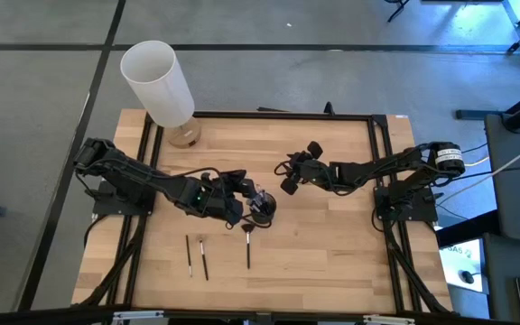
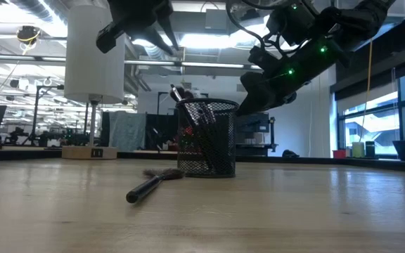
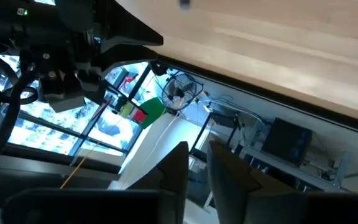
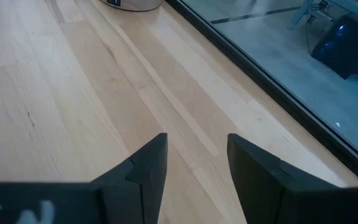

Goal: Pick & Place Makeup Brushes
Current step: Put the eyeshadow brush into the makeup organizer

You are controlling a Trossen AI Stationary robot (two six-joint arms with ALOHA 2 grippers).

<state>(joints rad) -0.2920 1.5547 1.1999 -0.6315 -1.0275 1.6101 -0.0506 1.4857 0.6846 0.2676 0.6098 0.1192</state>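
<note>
Left end effector (image 1: 242, 194) hangs just beside the black mesh cup (image 1: 261, 209), above its rim in the low view. Its fingers (image 3: 176, 171) stand a narrow gap apart, nothing between them as far as the left wrist view shows.

Three makeup brushes (image 1: 203, 258) lie loose on the counter (image 1: 332, 262), on the near side of the cup. All run lengthwise toward the counter's front edge, roughly parallel; the one with a dark tuft (image 1: 247, 248) lies closest to the cup. More brushes stand inside the cup.

Right end effector (image 1: 289, 173) waits on the cup's far side, fingers (image 4: 148, 168) moderately apart and empty.

Judgement: left arm is nearer the loose brushes; it must come off the cup toward the front edge.
</note>
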